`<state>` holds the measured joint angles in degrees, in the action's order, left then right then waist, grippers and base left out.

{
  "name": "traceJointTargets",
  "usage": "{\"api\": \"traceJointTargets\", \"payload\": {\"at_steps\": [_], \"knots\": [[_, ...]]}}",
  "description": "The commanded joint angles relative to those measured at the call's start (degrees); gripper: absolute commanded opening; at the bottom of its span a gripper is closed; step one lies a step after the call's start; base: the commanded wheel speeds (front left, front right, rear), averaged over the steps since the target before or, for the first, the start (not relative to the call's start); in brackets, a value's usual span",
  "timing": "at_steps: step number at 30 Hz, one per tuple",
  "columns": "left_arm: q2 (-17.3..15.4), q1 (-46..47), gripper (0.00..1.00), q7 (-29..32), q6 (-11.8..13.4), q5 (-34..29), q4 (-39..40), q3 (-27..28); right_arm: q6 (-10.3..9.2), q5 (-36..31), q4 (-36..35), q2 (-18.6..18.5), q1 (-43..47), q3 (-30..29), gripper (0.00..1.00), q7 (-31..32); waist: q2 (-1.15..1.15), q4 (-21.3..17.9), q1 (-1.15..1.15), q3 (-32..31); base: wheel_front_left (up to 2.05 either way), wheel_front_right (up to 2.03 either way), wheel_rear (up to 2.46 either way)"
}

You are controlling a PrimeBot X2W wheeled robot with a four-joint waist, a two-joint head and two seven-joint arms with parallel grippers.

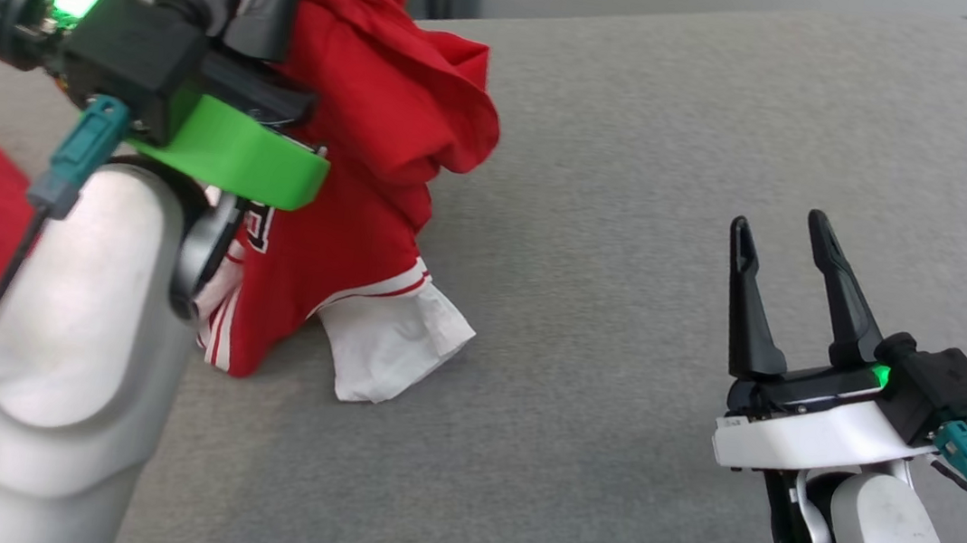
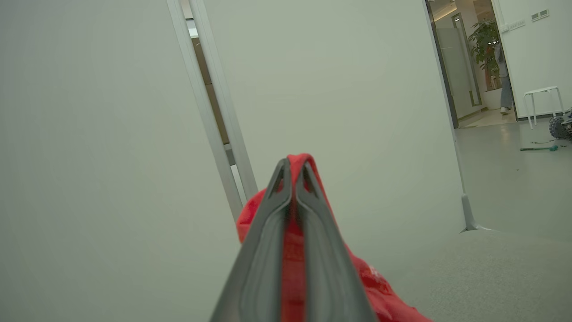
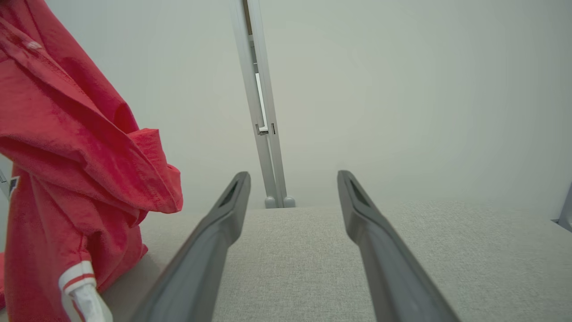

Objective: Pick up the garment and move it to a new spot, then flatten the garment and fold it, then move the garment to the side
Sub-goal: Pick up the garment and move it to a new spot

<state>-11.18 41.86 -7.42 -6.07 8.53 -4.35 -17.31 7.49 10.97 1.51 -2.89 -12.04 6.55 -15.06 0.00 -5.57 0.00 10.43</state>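
Aloft, left pincer (image 2: 293, 166) pinches the garment (image 1: 374, 113); right pincer (image 1: 779, 221), spread, sits well apart.

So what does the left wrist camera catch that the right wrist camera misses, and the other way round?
Left wrist view: the left gripper shut on a fold of the red garment, plus a doorway with a potted plant, a white stool and someone's legs beyond. Right wrist view: the right gripper, jaws open and holding nothing, and the garment's white-striped cuff hanging down. Shared: the red garment, the grey cushion, the pale wall and its grey post.
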Motion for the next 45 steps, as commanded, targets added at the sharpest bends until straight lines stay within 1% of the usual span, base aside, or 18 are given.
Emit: {"api": "traceJointTargets", "payload": {"at_steps": [1,4,8,11,12,13,14,17,20,23,27,32,35,38,42,45], "knots": [[0.86,1.24,0.0,-0.46,0.14,0.27,-0.93,-0.38,0.0,0.52,-0.38,-0.01,-0.39,-0.22,1.0,-0.18,0.0,-7.3,0.0,1.98,0.0,0.0,0.0],[2.44,2.2,0.0,-1.29,0.24,-0.58,-3.94,-2.35,0.0,1.21,-0.62,-0.01,-0.78,0.01,1.0,-0.18,0.0,-10.98,0.0,3.04,0.0,0.0,0.0],[4.76,4.38,0.0,-3.09,0.1,-1.12,-10.29,-5.32,0.0,2.35,-0.92,-0.01,-1.3,0.74,1.0,-0.18,0.0,-16.22,0.0,4.76,0.0,0.0,0.0],[5.96,6.21,0.0,-4.36,0.08,-1.8,-15.41,-7.3,0.0,3.34,-0.92,0.03,-1.33,1.0,1.0,-0.18,0.0,-19.04,0.0,5.74,0.0,0.0,0.0],[6.12,6.89,0.11,-4.71,0.22,-2.46,-17.42,-8.03,0.0,3.73,-0.83,0.02,-1.25,1.28,1.0,-0.19,0.0,-19.99,0.0,6.01,0.0,0.0,0.0],[6.33,7.52,0.4,-5.13,0.29,-2.82,-19.03,-8.67,0.0,3.96,-0.83,0.02,-1.14,1.3,1.0,-0.18,0.0,-20.51,0.0,6.2,0.0,0.0,0.0],[6.65,8.08,1.0,-5.52,0.71,-2.67,-20.85,-8.96,0.0,4.36,-0.81,0.02,-1.05,1.28,1.0,-0.18,0.0,-21.07,0.0,6.39,0.0,0.0,0.0],[7.34,9.33,1.0,-6.37,1.6,-2.5,-25.25,-9.73,0.0,4.78,-0.79,0.03,-0.71,1.56,1.0,-0.18,0.0,-21.96,0.0,6.57,0.0,0.0,0.0],[7.59,10.01,1.0,-7.03,1.67,-1.86,-28.5,-10.34,0.0,4.86,-0.81,0.02,-0.3,1.27,1.0,-0.18,0.0,-21.65,0.0,6.33,0.0,0.0,0.0],[7.7,10.33,1.0,-7.43,1.74,-1.19,-30.06,-10.81,0.0,4.61,-0.86,0.03,-0.37,0.76,1.0,-0.18,0.0,-20.06,0.0,5.78,0.0,0.0,0.0],[7.9,9.82,1.0,-7.78,2.11,0.0,-30.06,-10.48,0.0,3.51,-1.11,0.0,-0.47,0.37,1.0,-0.18,0.0,-16.42,0.0,4.64,0.0,0.0,0.0],[6.97,5.84,1.0,-7.77,3.35,1.32,-24.78,-7.52,0.0,1.28,-1.48,-0.01,-0.72,0.28,1.0,-0.18,0.0,-10.79,0.0,2.71,0.0,0.0,0.0],[5.67,2.34,1.0,-7.72,4.06,2.38,-20.57,-4.99,0.0,0.06,-1.74,-0.02,-0.53,0.07,1.0,-0.18,0.0,-7.43,0.0,1.61,0.0,0.0,0.0],[3.94,-3.22,1.0,-7.73,4.89,3.31,-15.94,-1.89,0.0,-1.27,-1.83,-0.05,0.12,0.64,1.0,-0.18,0.0,-4.31,0.0,0.39,0.0,0.0,0.0],[1.4,-12.18,1.0,-7.73,3.76,4.03,-9.6,1.17,0.0,-2.55,-1.6,-0.08,0.9,0.97,1.0,-0.18,0.0,-0.55,0.0,-0.82,0.0,0.0,0.0],[0.79,-17.91,1.0,-7.73,3.7,4.44,-6.33,3.46,0.0,-3.15,-1.15,-0.04,1.6,1.84,1.0,-0.18,0.0,1.45,0.0,-1.51,0.0,0.0,0.0]]}}
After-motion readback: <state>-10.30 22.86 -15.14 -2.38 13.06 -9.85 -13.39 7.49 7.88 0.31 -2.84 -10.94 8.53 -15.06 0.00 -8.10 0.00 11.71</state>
